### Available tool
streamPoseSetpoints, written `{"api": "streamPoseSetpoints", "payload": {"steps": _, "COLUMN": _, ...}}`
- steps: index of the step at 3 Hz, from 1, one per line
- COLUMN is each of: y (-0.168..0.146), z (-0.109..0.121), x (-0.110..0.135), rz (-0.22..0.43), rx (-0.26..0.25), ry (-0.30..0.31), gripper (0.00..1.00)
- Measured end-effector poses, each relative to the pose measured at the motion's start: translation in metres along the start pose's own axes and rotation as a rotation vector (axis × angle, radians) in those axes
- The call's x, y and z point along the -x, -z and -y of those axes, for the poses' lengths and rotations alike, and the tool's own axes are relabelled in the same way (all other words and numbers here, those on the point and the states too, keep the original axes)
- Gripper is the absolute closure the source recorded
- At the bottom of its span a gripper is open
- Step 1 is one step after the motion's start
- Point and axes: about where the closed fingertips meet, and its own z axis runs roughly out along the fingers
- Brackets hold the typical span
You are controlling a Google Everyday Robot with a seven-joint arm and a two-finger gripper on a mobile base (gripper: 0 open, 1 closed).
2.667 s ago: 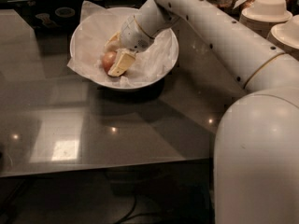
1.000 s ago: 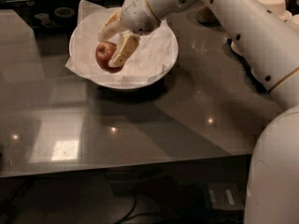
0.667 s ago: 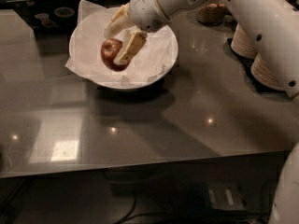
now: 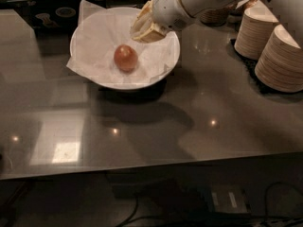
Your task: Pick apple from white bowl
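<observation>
Apple (image 4: 125, 57) lies loose in bowl (image 4: 156, 79), below-left of gripper (image 4: 146, 28). A moment ago the gripper was down at it; now it is lifted over the far-right rim, empty; open or closed, cannot tell. Grasp likely slipped; retry needed

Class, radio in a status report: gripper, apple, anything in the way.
Gripper above white bowl, right side, clear of apple. Apple resting on paper mid-bowl. Nothing between them.

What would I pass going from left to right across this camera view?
Laptop → apple in the white bowl → gripper over the bowl's far-right rim → stacks of paper bowls.
</observation>
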Motion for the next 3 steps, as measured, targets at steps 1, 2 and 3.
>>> {"api": "streamPoseSetpoints", "payload": {"steps": 1, "y": 0.011, "z": 0.009, "x": -0.036, "rz": -0.177, "rx": -0.065, "ry": -0.038, "gripper": 1.0}}
{"api": "streamPoseSetpoints", "payload": {"steps": 2, "y": 0.014, "z": 0.012, "x": -0.05, "rz": -0.231, "rx": -0.076, "ry": -0.042, "gripper": 0.81}}
{"api": "streamPoseSetpoints", "payload": {"steps": 3, "y": 0.014, "z": 0.012, "x": -0.05, "rz": -0.231, "rx": -0.076, "ry": -0.042, "gripper": 0.58}}
